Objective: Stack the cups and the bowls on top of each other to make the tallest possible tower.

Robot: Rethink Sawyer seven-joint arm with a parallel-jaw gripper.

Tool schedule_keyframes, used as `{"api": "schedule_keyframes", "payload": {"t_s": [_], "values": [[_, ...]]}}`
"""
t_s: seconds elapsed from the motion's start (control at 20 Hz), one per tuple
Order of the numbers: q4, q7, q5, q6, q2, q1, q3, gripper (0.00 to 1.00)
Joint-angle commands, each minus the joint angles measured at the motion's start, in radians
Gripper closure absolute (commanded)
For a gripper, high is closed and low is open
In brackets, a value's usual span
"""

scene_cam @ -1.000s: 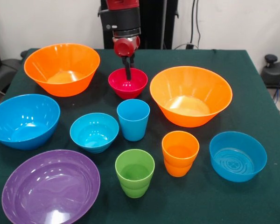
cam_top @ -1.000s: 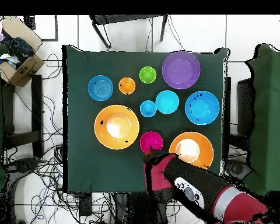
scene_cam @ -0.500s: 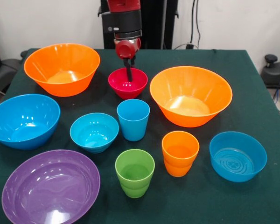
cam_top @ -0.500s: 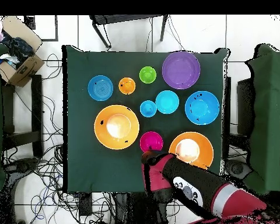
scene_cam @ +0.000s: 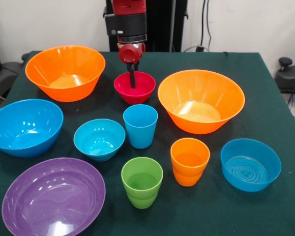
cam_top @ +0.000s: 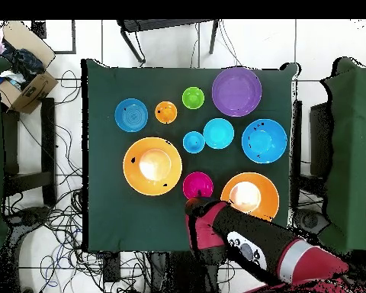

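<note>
Arm (scene_cam: pixel 128 19) vertical | jaws' tips astride red bowl (scene_cam: pixel 134 87) rim

Three cups, blue (scene_cam: pixel 140 126), green (scene_cam: pixel 142 182) and orange (scene_cam: pixel 189 161), stand upright in the middle. Seven bowls sit apart around them, open side up: two big orange (scene_cam: pixel 65 73) (scene_cam: pixel 201 100), red (scene_cam: pixel 134 87), purple (scene_cam: pixel 53 196), three blue (scene_cam: pixel 24 127) (scene_cam: pixel 99 139) (scene_cam: pixel 250 164). Nothing is stacked.

Lab: green-clothed table (cam_top: pixel 102 152), floor cables (cam_top: pixel 60 221), cardboard box (cam_top: pixel 26 80).
</note>
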Motion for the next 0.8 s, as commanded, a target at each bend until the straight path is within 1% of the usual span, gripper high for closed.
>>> {"api": "schedule_keyframes", "payload": {"t_s": [0.05, 0.2, 0.25, 0.4, 0.5, 0.65, 0.8], "values": [[0.009, 0.214, -0.105, 0.114, 0.055, -0.010, 0.069, 0.00], [0.014, 0.207, -0.115, 0.120, 0.057, -0.012, 0.077, 0.00], [0.017, 0.208, -0.124, 0.119, 0.062, -0.022, 0.088, 1.00], [0.023, 0.224, -0.124, 0.114, 0.064, -0.042, 0.105, 1.00], [0.026, 0.220, -0.121, 0.118, 0.059, -0.039, 0.102, 1.00], [0.038, 0.236, -0.097, 0.117, 0.048, -0.049, 0.115, 1.00], [0.054, 0.229, -0.055, 0.123, 0.013, -0.011, 0.108, 1.00]]}}
